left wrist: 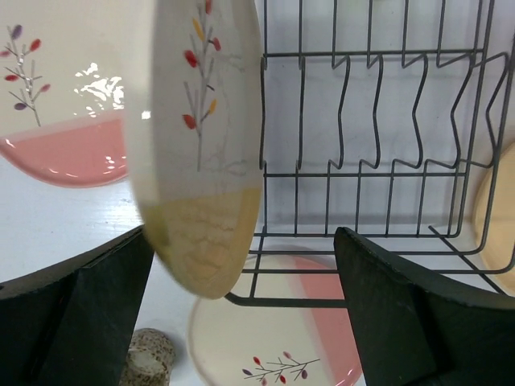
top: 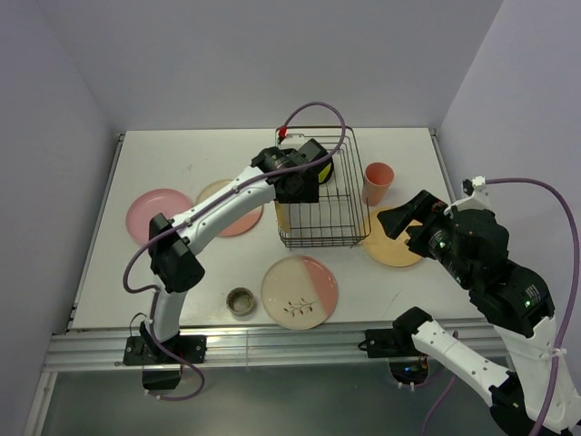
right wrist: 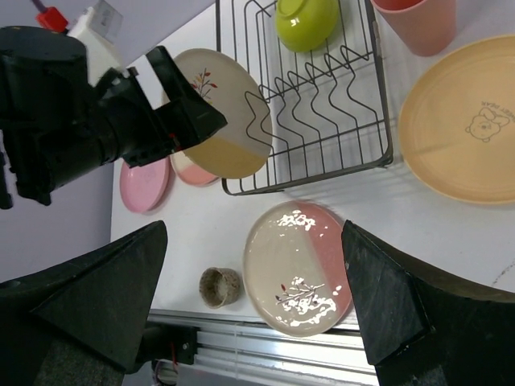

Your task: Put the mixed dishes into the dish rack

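left gripper [left wrist: 241, 237] spread wide either side of the cream-and-yellow plate [left wrist: 201, 145], standing on edge at one end of the dish rack [left wrist: 378, 173]; right gripper [right wrist: 253, 229] wide too, holding nothing.

I see a cream-and-yellow plate [left wrist: 201, 161] with a red-and-yellow leaf sprig at the black wire dish rack [left wrist: 378, 173]. Inside the rack is a lime-green bowl [right wrist: 306, 20]. Around it are a salmon-pink tumbler [top: 378, 182], an orange-yellow plate [right wrist: 463, 129] with a bear outline, a cream-and-pink plate [right wrist: 295, 265] with a sprig, and a speckled grey cup [right wrist: 220, 287].

White table [top: 182, 154], black dish rack [top: 320, 243], plates [top: 300, 291], tumbler [top: 378, 182], small cup [top: 241, 301]
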Robot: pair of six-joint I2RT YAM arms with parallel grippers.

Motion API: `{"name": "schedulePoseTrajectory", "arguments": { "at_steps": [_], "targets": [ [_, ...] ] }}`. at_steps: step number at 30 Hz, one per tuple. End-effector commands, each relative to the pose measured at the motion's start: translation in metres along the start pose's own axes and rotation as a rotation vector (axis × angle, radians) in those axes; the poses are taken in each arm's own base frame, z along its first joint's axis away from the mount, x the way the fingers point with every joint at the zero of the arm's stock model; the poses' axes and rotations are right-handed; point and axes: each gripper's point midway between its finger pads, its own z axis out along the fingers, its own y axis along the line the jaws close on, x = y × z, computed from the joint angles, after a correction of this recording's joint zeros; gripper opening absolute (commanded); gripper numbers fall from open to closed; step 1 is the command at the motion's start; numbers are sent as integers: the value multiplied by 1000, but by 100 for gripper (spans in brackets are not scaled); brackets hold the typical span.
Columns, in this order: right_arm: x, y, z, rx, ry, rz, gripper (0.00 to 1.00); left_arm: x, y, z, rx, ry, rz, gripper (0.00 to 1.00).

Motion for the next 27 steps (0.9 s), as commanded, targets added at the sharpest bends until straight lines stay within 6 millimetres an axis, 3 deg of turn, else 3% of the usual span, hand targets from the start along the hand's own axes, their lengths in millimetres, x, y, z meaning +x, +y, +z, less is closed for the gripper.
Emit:
{"name": "schedulePoseTrajectory", "arguments": {
  "at_steps": [1, 5, 6, 8, 9, 10, 11, 12, 13, 15, 16, 18, 19, 22, 23, 27],
  "targets": [
    [-4, 8, 7, -21, -8, -7, 96, -42, 17, -61, 59, -131, -86, 99],
    [3, 21, 13, -75, 38, -71, 94, -66, 42, -101, 73, -229, -147, 99],
    [9, 27, 14, -110, 76, -84, 93, -73, 51, -118, 93, -260, -171, 99],
    [21, 39, 23, -160, 141, -126, 90, -77, 66, -135, 96, -285, -200, 99],
    [28, 43, 26, -182, 179, -138, 87, -82, 78, -153, 114, -315, -228, 99],
    [49, 50, 32, -227, 278, -148, 86, -80, 84, -156, 117, -319, -231, 99],
    [57, 56, 36, -260, 316, -149, 84, -82, 89, -162, 132, -333, -252, 99],
    [70, 61, 38, -289, 369, -160, 82, -85, 100, -180, 182, -350, -291, 99],
    [87, 60, 46, -287, 433, -168, 81, -78, 105, -175, 183, -334, -291, 99],
    [102, 70, 50, -318, 465, -205, 79, -84, 123, -191, 243, -370, -365, 99],
    [123, 79, 47, -350, 517, -262, 79, -74, 122, -184, 264, -333, -359, 99],
    [142, 89, 49, -369, 559, -310, 79, -77, 131, -191, 308, -349, -397, 98],
    [167, 91, 52, -369, 633, -342, 79, -68, 131, -185, 318, -320, -390, 98],
    [206, 95, 58, -383, 728, -390, 76, -57, 134, -183, 338, -291, -402, 97],
    [212, 102, 60, -411, 730, -393, 75, -55, 135, -182, 339, -280, -409, 98],
    [258, 98, 70, -416, 838, -459, 71, -43, 140, -183, 347, -258, -433, 97]
  ]
}}
